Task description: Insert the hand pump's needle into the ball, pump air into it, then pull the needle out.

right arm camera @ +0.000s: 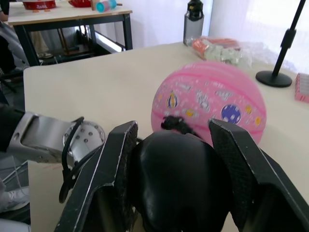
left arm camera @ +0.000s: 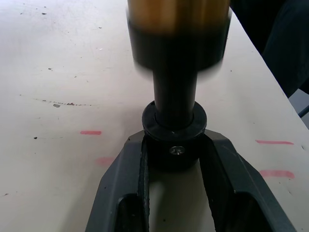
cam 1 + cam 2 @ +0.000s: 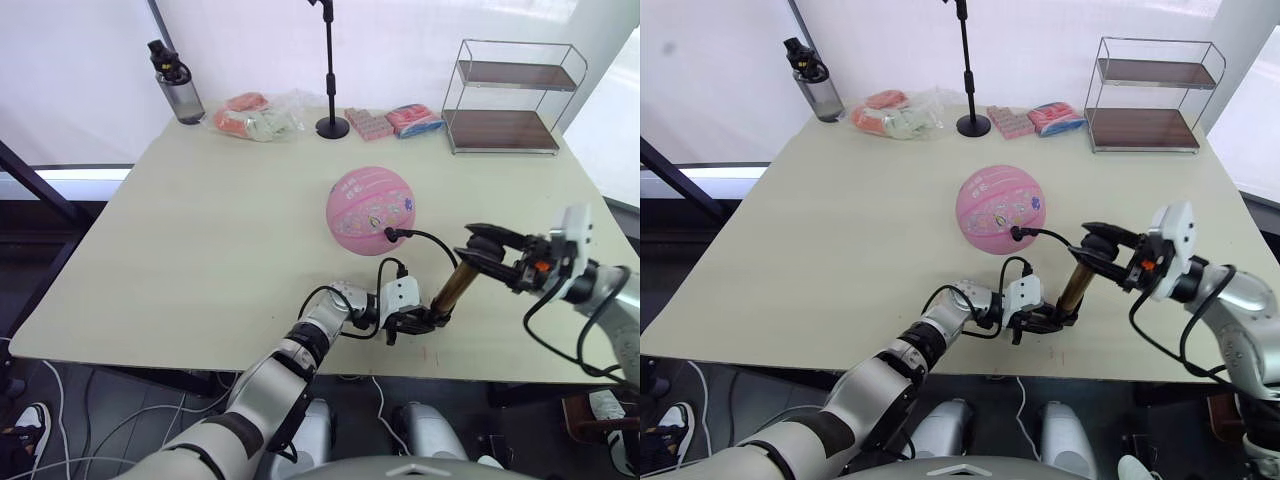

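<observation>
Left eye view: mid-table, the ball (image 3: pixel 370 210) takes the hose fitting; near the front edge the hand pump (image 3: pixel 455 285) tilts, left gripper (image 3: pixel 414 322) clamping its base, right gripper (image 3: pixel 488 250) its handle, along the stroke axis.

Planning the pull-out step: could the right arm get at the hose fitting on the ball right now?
Probably not as things stand: the right end effector is shut on the hand pump handle. The path to the fitting on the ball itself looks free.
</observation>
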`<state>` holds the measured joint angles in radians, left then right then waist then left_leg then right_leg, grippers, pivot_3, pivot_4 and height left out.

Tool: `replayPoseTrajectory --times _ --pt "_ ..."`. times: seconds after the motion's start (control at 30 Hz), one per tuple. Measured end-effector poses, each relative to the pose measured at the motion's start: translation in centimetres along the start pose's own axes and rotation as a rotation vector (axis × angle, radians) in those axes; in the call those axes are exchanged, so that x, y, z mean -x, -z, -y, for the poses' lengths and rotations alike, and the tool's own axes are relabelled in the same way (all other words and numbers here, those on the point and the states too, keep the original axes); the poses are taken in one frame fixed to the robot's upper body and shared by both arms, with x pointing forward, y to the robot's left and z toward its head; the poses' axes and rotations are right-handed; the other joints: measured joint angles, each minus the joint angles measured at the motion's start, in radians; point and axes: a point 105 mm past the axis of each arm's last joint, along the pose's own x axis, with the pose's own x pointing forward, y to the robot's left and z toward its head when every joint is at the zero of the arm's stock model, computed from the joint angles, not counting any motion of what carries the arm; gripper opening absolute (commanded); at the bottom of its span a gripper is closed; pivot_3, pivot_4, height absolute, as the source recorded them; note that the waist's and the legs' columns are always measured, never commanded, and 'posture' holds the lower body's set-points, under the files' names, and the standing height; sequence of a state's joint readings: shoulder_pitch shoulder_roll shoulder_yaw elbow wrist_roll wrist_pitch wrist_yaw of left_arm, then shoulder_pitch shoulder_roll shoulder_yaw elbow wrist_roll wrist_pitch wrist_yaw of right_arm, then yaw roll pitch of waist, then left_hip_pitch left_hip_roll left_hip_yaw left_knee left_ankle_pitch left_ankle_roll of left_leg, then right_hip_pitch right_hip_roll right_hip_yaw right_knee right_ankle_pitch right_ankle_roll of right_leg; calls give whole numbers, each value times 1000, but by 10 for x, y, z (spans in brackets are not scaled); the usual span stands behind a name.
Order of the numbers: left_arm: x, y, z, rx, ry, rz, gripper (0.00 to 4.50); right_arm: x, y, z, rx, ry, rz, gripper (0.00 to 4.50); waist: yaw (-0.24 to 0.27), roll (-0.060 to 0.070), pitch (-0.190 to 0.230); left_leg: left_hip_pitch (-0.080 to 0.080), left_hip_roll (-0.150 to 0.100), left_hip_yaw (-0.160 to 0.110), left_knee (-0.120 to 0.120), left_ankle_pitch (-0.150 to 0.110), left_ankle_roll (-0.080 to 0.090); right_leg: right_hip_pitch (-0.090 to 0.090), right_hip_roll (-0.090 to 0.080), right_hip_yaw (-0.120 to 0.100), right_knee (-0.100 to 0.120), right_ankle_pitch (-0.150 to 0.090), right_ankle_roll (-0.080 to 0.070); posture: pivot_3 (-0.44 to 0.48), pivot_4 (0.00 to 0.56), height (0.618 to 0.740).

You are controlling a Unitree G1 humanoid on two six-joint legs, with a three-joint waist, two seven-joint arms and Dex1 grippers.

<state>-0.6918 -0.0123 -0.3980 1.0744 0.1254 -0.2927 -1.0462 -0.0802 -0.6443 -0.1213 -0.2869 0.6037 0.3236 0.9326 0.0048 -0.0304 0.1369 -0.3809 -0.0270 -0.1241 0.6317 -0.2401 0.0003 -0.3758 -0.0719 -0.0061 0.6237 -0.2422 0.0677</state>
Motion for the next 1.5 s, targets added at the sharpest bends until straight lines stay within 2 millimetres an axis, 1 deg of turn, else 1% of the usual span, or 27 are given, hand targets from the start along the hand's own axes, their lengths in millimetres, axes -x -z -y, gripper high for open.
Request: replayPoseTrajectory --times 0.03,0.07,0.33,0.5,0.73,0.8,0.87,1.07,1.1,1.17,1.23,1.33,1.4,1.5 --pt "0 0 0 0 0 0 1035 0 1 0 -1 0 -2 1919 0 0 0 0 0 0 0 0 0 0 0 0 0 0 -1 0 150 731" --pt "0 0 0 1 0 0 1035 -2 10 -2 -14 1 -15 1919 0 0 -1 0 0 0 0 0 0 0 0 0 0 -1 -2 0 150 731" --pt "0 2 0 7 -3 -4 1035 -3 13 -4 14 -4 -19 1919 -3 0 -5 1 0 0 0 0 0 0 0 0 1 -1 -3 0 150 731" --pt "0 1 0 6 -2 -4 1035 2 9 -3 8 4 -32 1919 -2 0 -5 0 0 0 0 0 0 0 0 0 0 -2 -3 0 150 731" --pt "-4 -4 1 1 6 11 1035 14 -7 4 -46 32 -52 1919 9 5 1 -2 -2 0 0 1 1 0 -1 0 0 -1 -2 0 150 731" --pt "-5 -5 1 1 8 16 1035 18 -15 8 -51 37 -52 1919 9 7 4 -3 -3 0 0 1 2 -1 -2 0 0 1 1 0 150 731" --pt "-4 -6 1 4 6 21 1035 22 -36 12 -19 39 -22 1919 10 8 6 -3 -3 1 0 1 2 -1 -2 0 0 1 1 0 150 731" --pt "-4 -6 0 5 5 24 1035 31 -69 19 -14 42 13 1919 9 8 9 -3 -3 2 1 1 2 -1 -2 0 0 1 1 0 150 731" --pt "-4 -6 0 5 5 24 1035 32 -81 20 -2 37 31 1919 9 8 9 -3 -3 2 1 1 2 -1 -2 0 0 1 1 0 150 731" --pt "-4 -6 0 5 5 25 1035 33 -87 21 4 37 47 1919 9 8 9 -3 -3 3 1 1 2 -1 -2 0 0 1 1 0 150 731" --pt "-4 -7 0 5 4 27 1035 33 -97 22 2 33 51 1919 9 11 11 -3 -3 3 1 1 2 -1 -3 1 0 1 1 0 150 731" --pt "-4 -7 0 6 4 28 1035 36 -118 24 16 30 79 1919 9 11 11 -4 -3 3 1 1 2 -1 -3 0 0 1 1 0 150 731" --pt "-4 -7 0 7 3 29 1035 37 -124 25 20 29 86 1919 9 11 11 -4 -3 4 1 1 2 -1 -3 0 0 1 1 0 150 731" --pt "-4 -7 0 8 1 31 1035 37 -125 27 -7 31 88 1919 9 12 12 -4 -3 3 1 1 2 -2 -3 0 0 1 1 0 150 731"
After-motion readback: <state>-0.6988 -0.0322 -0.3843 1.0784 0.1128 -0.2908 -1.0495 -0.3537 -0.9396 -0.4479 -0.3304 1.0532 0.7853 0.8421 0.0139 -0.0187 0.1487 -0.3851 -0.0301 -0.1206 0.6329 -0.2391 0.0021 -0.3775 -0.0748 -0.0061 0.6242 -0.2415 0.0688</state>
